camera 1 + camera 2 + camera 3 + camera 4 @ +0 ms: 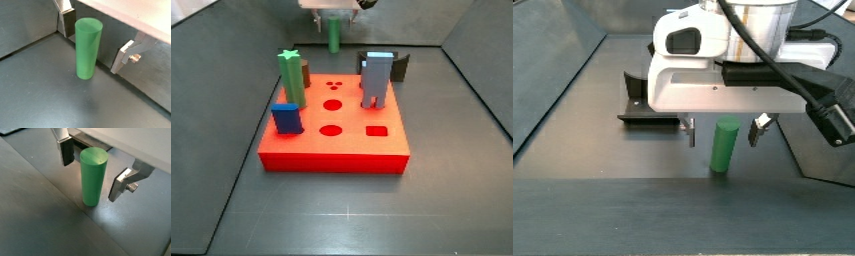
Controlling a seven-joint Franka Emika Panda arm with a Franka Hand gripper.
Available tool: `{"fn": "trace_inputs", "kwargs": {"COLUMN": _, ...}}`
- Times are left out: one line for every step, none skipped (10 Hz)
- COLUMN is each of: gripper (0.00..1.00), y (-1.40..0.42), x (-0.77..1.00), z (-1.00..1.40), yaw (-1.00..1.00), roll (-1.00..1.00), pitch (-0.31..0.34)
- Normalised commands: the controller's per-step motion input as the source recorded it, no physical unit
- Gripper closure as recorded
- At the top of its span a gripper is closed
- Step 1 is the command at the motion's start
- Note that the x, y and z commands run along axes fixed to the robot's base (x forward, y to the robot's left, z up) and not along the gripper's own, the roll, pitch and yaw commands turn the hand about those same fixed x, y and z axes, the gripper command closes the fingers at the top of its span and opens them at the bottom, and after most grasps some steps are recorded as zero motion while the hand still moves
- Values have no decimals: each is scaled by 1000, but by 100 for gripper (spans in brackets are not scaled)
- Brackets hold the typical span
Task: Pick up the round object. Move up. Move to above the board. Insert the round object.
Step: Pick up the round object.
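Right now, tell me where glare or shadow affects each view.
In both wrist views the green peg stands sharp between the gripper's open fingers, with a pale sheen on the floor beside its base. In a side view the red board is evenly lit. In a side view the peg's top is well lit.

A plain green cylinder, the round object (87, 49), stands upright on the dark floor between the spread fingers of the gripper (95, 174), touching neither. The board (337, 133), a flat red block with round and square holes, lies well apart from it.
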Motion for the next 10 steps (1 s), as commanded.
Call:
{"fn": "trace_inputs", "kwargs": {"gripper": 0, "y": 0, "x": 0, "z": 0, "yaw": 0, "roll": 0, "pitch": 0}}
{"fn": "trace_inputs", "kwargs": {"gripper": 100, "y": 0, "x": 0, "z": 0, "yaw": 0, "roll": 0, "pitch": 0}}
{"fn": "trace_inputs", "kwargs": {"gripper": 100, "y": 0, "x": 0, "z": 0, "yaw": 0, "roll": 0, "pitch": 0}}
{"fn": "trace_inputs", "kwargs": {"gripper": 100, "y": 0, "x": 0, "z": 0, "yaw": 0, "roll": 0, "pitch": 0}}
{"fn": "trace_inputs", "kwargs": {"gripper": 100, "y": 0, "x": 0, "z": 0, "yaw": 0, "roll": 0, "pitch": 0}}
{"fn": "trace_inputs", "kwargs": {"gripper": 100, "y": 0, "x": 0, "z": 0, "yaw": 0, "roll": 0, "pitch": 0}}
{"fn": "trace_inputs", "kwargs": {"gripper": 100, "y": 0, "x": 0, "z": 0, "yaw": 0, "roll": 0, "pitch": 0}}
{"fn": "trace_inputs", "kwargs": {"gripper": 100, "y": 0, "x": 0, "z": 0, "yaw": 0, "roll": 0, "pitch": 0}}
{"fn": "trace_inputs", "kwargs": {"gripper": 100, "y": 0, "x": 0, "z": 0, "yaw": 0, "roll": 0, "pitch": 0}}
{"fn": "trace_inputs", "kwargs": {"gripper": 100, "y": 0, "x": 0, "z": 0, "yaw": 0, "roll": 0, "pitch": 0}}
